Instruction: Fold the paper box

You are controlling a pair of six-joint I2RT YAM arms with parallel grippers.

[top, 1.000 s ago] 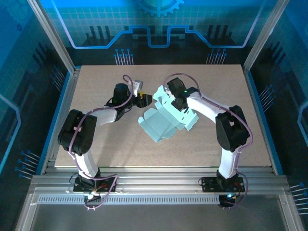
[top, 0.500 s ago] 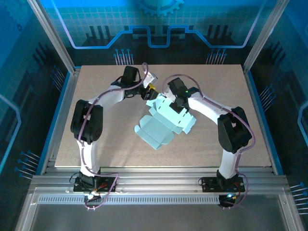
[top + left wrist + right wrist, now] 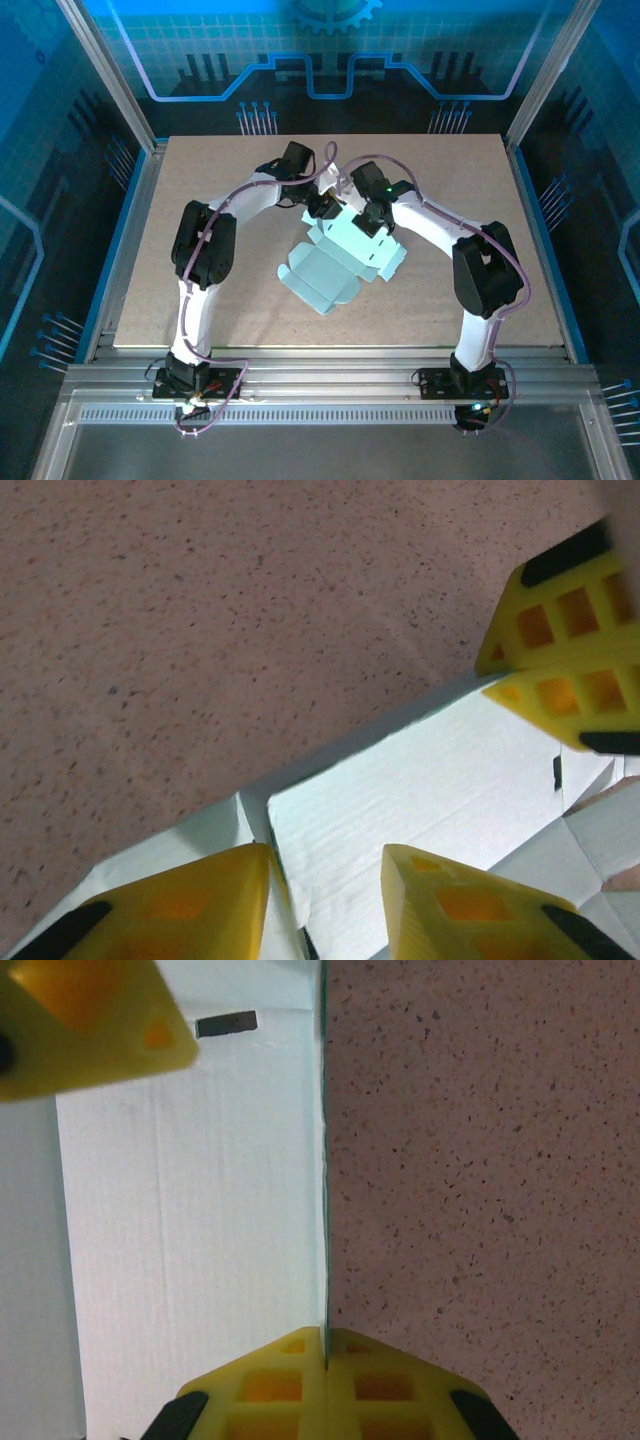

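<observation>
The left hand (image 3: pixel 326 858), half-closed, has been brought round a paper box (image 3: pixel 335 265) flap, its edge clamped by the right hand (image 3: pixel 325 1338); folding seems begun.

Speckled beige table (image 3: pixel 250 310), pale-blue paper box (image 3: pixel 325 275) lying near its centre.

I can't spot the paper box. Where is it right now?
In the top view, the paper box lies in the middle of the table, with the left tool and the right tool at its far end; the right tool pinches an edge.
</observation>
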